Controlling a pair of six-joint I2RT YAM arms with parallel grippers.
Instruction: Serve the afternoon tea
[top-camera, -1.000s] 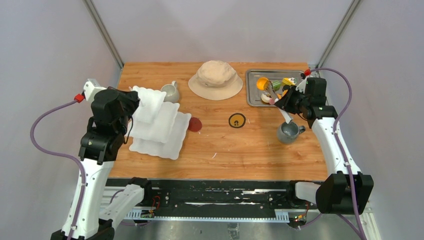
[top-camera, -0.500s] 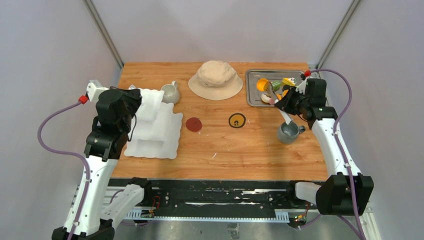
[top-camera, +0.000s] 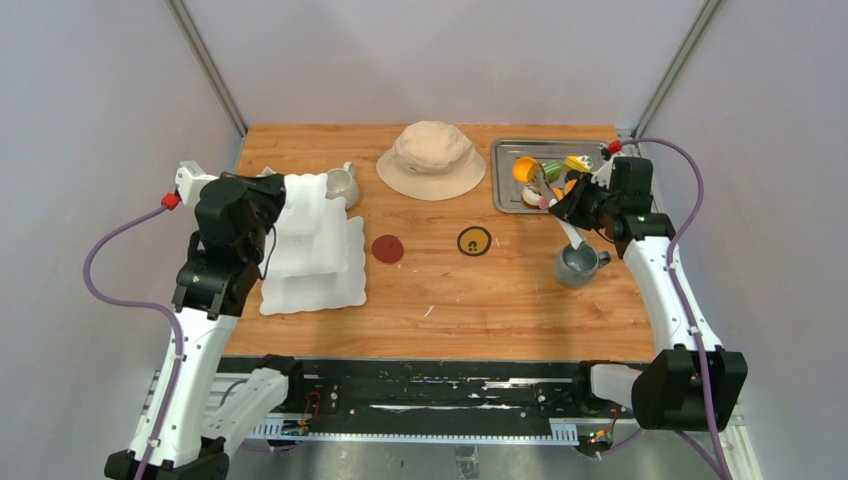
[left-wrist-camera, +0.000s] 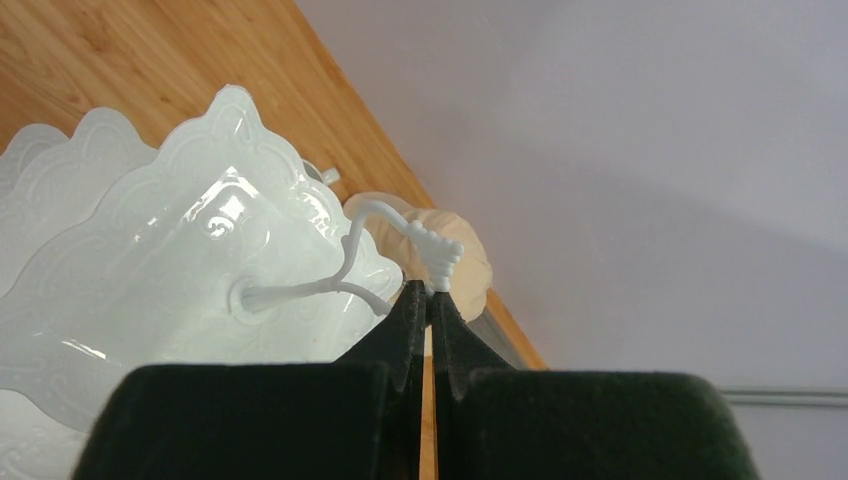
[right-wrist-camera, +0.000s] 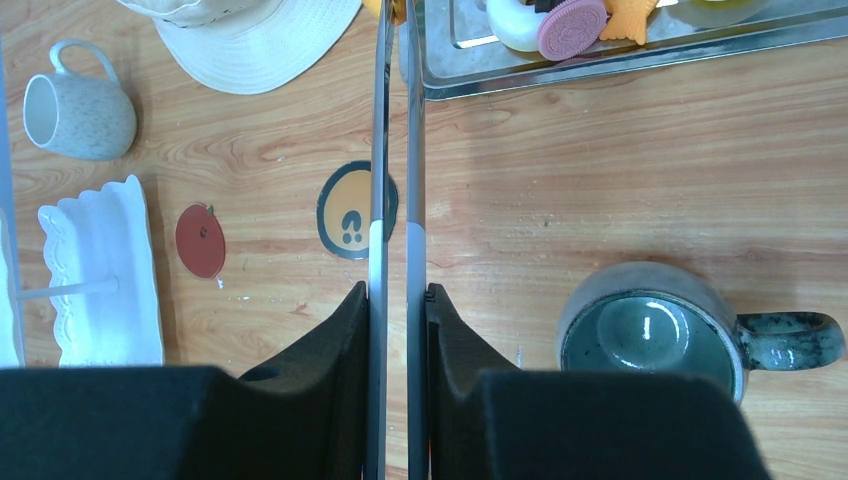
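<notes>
The white wavy-edged three-tier stand (top-camera: 315, 262) stands at the table's left. My left gripper (top-camera: 268, 200) is shut on its thin white top handle (left-wrist-camera: 436, 256), its tiers (left-wrist-camera: 150, 300) below in the left wrist view. My right gripper (top-camera: 572, 206) is shut on long metal tongs (right-wrist-camera: 395, 150), whose tips reach the metal tray (top-camera: 503, 188) holding the toy pastries (top-camera: 545, 170): orange, green, yellow and pink. The grey mug (top-camera: 577, 264) stands just below my right gripper. The white mug (top-camera: 342, 184) stands upright behind the stand.
A beige bucket hat (top-camera: 432, 158) lies at the back centre. A red disc (top-camera: 387, 248) and a yellow and black round coaster (top-camera: 474, 241) lie mid-table. The stand's edge (right-wrist-camera: 100, 270) also shows in the right wrist view.
My left gripper has turned the stand a little. The right arm has not moved.
</notes>
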